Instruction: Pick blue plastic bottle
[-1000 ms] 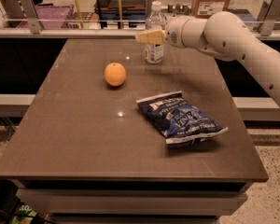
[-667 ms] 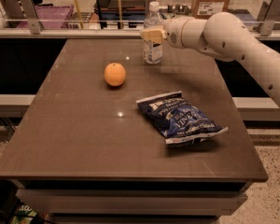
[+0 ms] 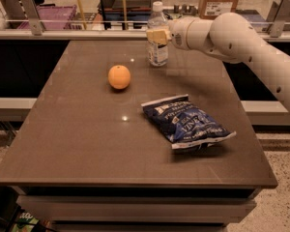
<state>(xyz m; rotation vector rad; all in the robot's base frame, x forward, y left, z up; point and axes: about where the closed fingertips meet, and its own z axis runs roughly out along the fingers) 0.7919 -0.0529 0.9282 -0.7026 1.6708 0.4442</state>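
Jaws of the gripper sit level with the upper body of the blue plastic bottle, and a pale yellowish pad lies across the bottle's front just below its shoulder. Whether the jaws are pressed onto the bottle or only set around it cannot be told from this view, since the pad and the clear plastic overlap.

Largest in view is the brown table, a broad, smooth top with a few small glints of light on it. Next is the white arm, which comes in from the right edge, rises over the table's far right part and ends at a rounded wrist just right of the bottle.

A dark blue snack bag lies flat and crinkled on the right half of the table, nearer the front edge, well apart from the bottle.

Upright near the table's far edge, a little right of centre, stands the blue plastic bottle, its base on the surface. Its white cap shows clear above the gripper, and its pale label shows below the pad.

An orange rests on the table to the left of the bottle and somewhat nearer the front, apart from both bottle and bag.
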